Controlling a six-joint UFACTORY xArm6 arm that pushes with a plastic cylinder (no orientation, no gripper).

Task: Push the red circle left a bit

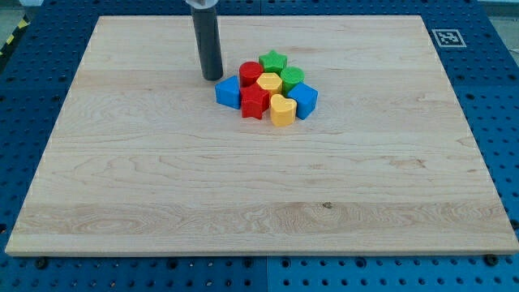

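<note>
Yellow heart point(281, 110) amid tight cluster

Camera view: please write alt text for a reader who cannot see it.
My tip rests on a wooden board just left of a tight cluster of blocks, nearest the red circle and a blue block. The cluster also holds a green star, a red star and a yellow heart.

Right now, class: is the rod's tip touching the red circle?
Apart. The camera view shows bare wood between my tip and the red circle, which lies to the tip's right.
</note>
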